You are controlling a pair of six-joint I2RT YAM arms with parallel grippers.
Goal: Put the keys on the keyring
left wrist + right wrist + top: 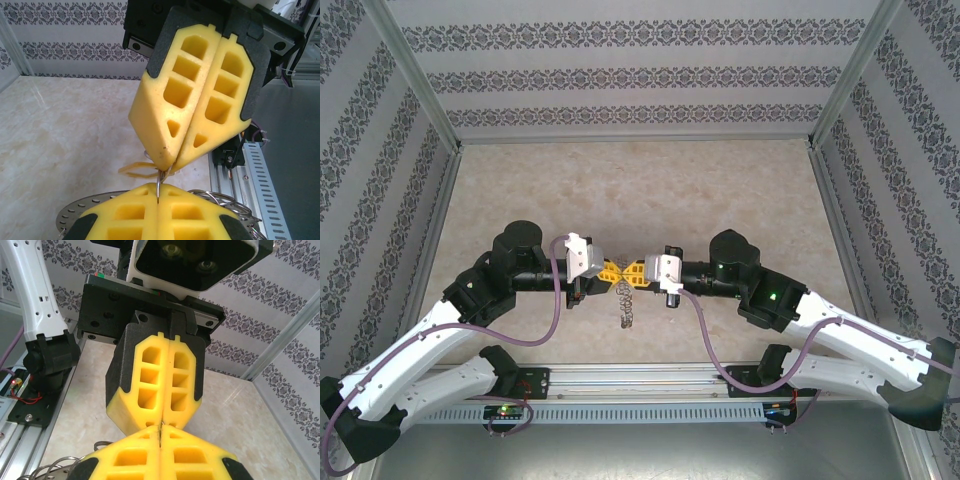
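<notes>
My left gripper point(612, 270) and right gripper point(636, 272) meet tip to tip above the table's near middle. The grey keyring point(626, 305) hangs just below them. In the left wrist view my left gripper point(158, 194) is shut on a thin wire loop point(159, 182) of the keyring point(75, 215), whose flat rim shows at lower left. The right gripper point(171, 164) comes in from the opposite side, shut at the top of that loop. A thin yellowish loop point(137, 169) sticks out sideways from its tip. In the right wrist view both gripper tips touch point(160, 429).
Marble-patterned table point(640, 190) with patterned walls on three sides. An aluminium rail point(650, 380) with cables runs along the near edge under the arms. More wire loops point(227, 200) of the ring bunch beside my left fingers.
</notes>
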